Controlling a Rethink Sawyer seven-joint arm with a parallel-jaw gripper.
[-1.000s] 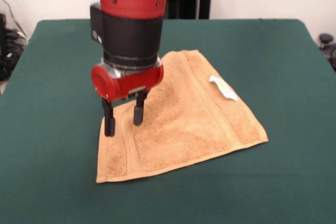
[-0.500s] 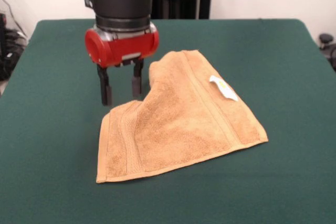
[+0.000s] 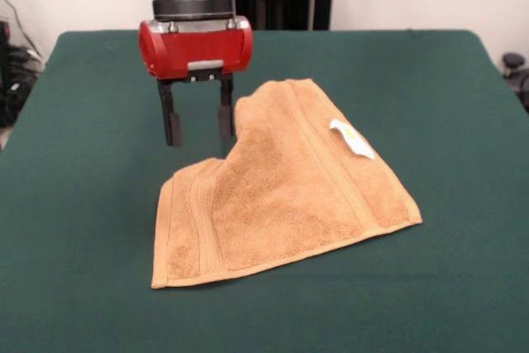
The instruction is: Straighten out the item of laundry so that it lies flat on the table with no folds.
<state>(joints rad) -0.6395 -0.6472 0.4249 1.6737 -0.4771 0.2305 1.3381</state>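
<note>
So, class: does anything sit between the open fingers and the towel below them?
Nothing visible does. The gripper hangs open above the towel, near its far folded edge, with bare green table behind it.

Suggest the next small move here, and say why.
Probably lower the open hand onto the towel's folded-over corner just beside it and pinch that edge. The tan towel lies on the green table with that corner doubled, and the hand hovers empty above it.

Single raised view across table (image 3: 74, 287)
</note>
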